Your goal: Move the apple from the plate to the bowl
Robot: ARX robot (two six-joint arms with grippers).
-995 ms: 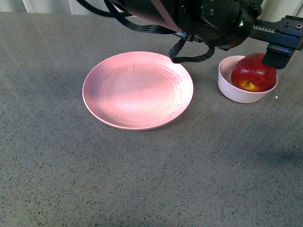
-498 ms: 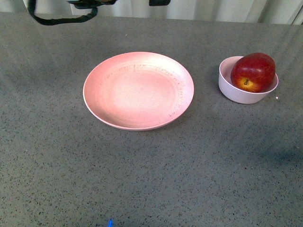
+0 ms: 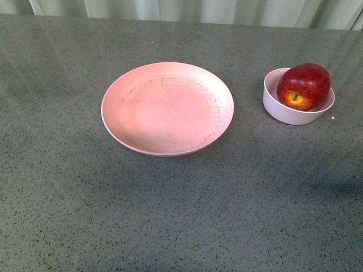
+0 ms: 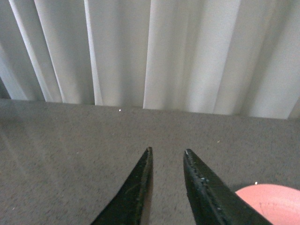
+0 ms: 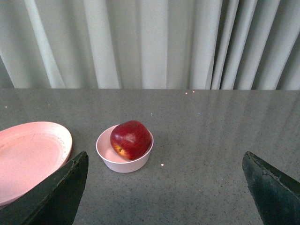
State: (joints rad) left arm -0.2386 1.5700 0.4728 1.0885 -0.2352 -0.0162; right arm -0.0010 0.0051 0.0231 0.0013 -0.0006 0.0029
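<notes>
Front view: the apple (image 3: 303,86) sits in the bowl (image 3: 289,110) at 2 o'clock on the desk (image 3: 181,215), apart from the bare plate (image 3: 168,107) at center. My left gripper (image 4: 167,152) is slightly parted, holding nothing; my right gripper (image 5: 164,185) is spread wide, released.

You see the apple (image 3: 304,85) sitting in the bowl (image 3: 287,111), with the pink plate (image 3: 167,107) bare beside it on the grey worktop (image 3: 181,215).
</notes>
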